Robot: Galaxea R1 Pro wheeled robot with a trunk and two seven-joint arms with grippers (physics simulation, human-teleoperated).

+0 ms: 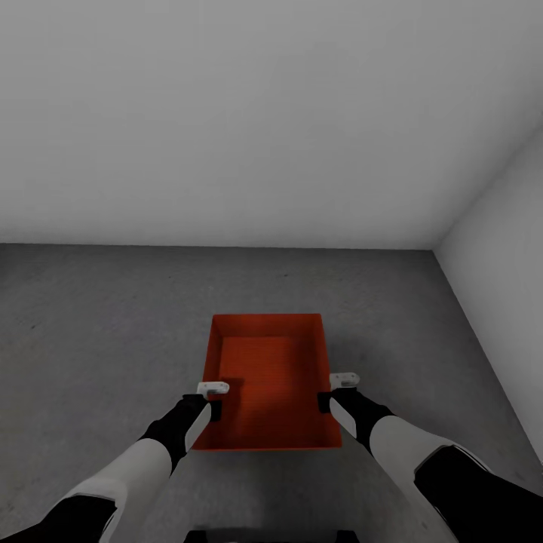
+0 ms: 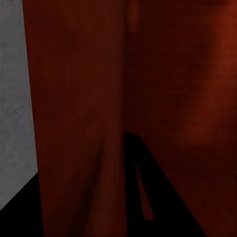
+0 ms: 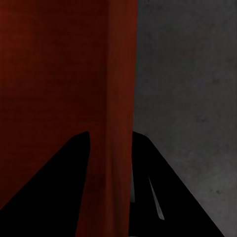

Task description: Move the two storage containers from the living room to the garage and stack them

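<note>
One red-orange storage container [image 1: 268, 369], lidless and with nothing in it, hangs low over the dark grey garage floor [image 1: 90, 339], straight ahead of me. My left gripper [image 1: 213, 396] is shut on its left wall, and my right gripper [image 1: 332, 391] is shut on its right wall. In the left wrist view the thin red wall [image 2: 79, 123] runs between the dark fingers of the left gripper [image 2: 84, 207]. The right wrist view has the right gripper [image 3: 111, 187] straddling the other wall [image 3: 113, 98] the same way. The second container is out of view.
A plain white wall [image 1: 264, 113] stands ahead, and a side wall [image 1: 505, 226] meets it in a corner at the right. Mottled grey floor [image 3: 187, 74] stretches around the container to the left and front.
</note>
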